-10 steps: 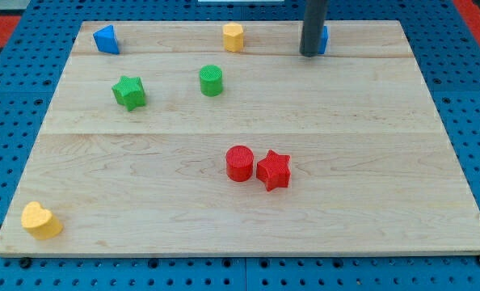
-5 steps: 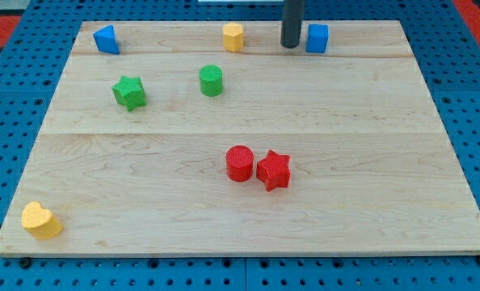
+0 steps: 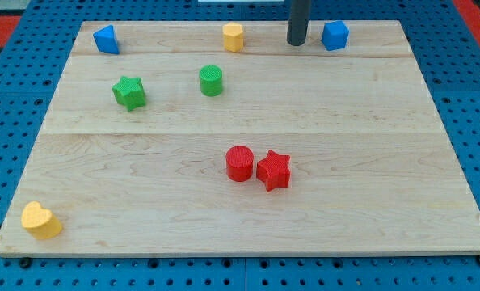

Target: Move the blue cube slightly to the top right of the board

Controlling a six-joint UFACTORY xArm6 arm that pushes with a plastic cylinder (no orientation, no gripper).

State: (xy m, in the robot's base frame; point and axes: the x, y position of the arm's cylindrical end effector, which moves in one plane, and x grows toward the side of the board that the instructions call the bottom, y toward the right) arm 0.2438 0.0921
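No pincer, just rod: tip [image 3: 296,43] sits left of blue cube [image 3: 334,35], apart. Push too hard and cube prob slides off board [image 3: 248,226] top edge.

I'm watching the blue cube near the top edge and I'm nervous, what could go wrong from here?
1. The blue cube already sits close to the board's top edge; a further push toward the view's top right could tip it off.
2. My tip stands apart, to the cube's left; an off-centre push may spin the cube rather than slide it.

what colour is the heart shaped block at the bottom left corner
Yellow; the heart block shows clearly in the camera view.
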